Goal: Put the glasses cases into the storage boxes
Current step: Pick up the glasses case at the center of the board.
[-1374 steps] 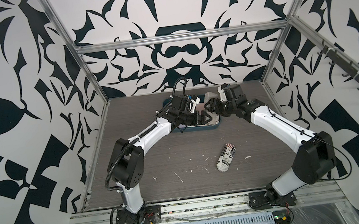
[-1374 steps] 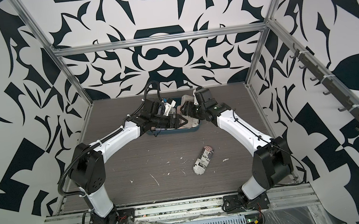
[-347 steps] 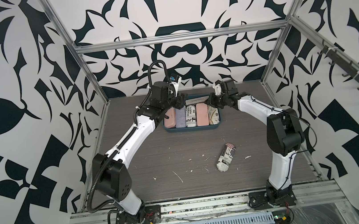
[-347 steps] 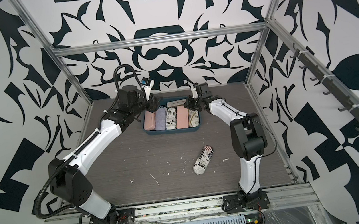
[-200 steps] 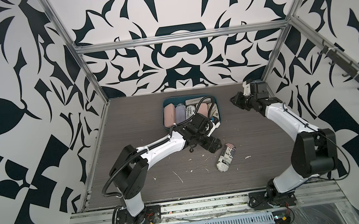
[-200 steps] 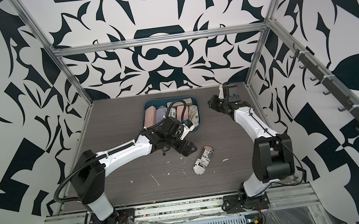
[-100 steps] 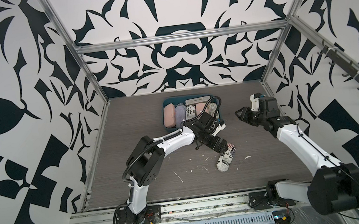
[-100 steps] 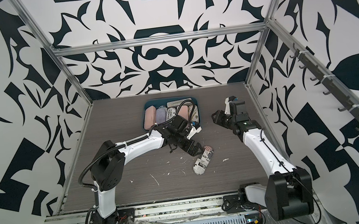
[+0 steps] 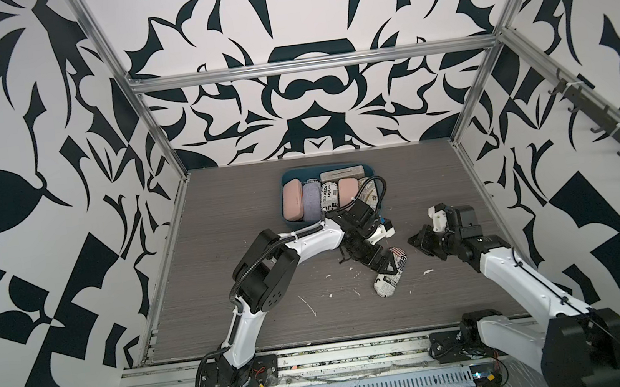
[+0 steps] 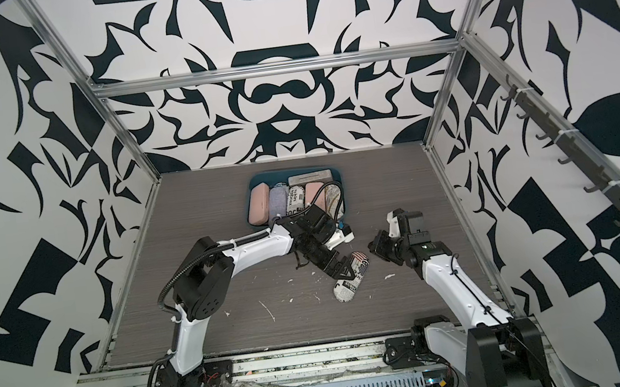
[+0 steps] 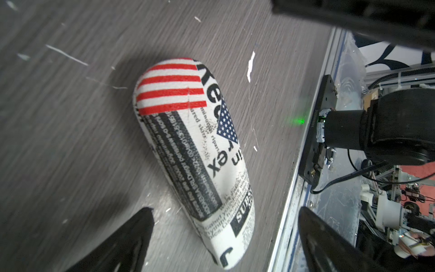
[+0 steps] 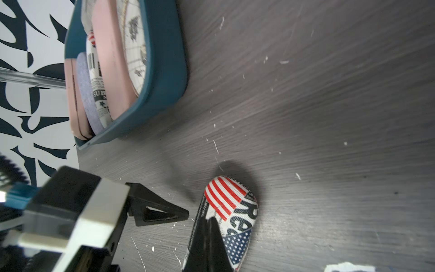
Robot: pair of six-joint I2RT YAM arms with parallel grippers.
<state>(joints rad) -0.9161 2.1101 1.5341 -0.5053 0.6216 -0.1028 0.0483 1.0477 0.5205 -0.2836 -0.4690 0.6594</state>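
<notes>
Our left gripper (image 11: 225, 209), jaws wide apart, hangs over the flag case (image 11: 193, 146) — it lies on the surface (image 9: 232, 292), long axis running ahead between them (right gripper (image 9: 417, 239), pinched together, sits farther off).

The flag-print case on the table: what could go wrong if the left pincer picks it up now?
1. The left pincer stands open astride the flag-print case; the case is rounded, so an off-centre grip might let it swing or slip.
2. The teal tray already looks full, so the case might end on top and slide off.
3. The right pincer, shut, hangs near; the two might bump.
</notes>
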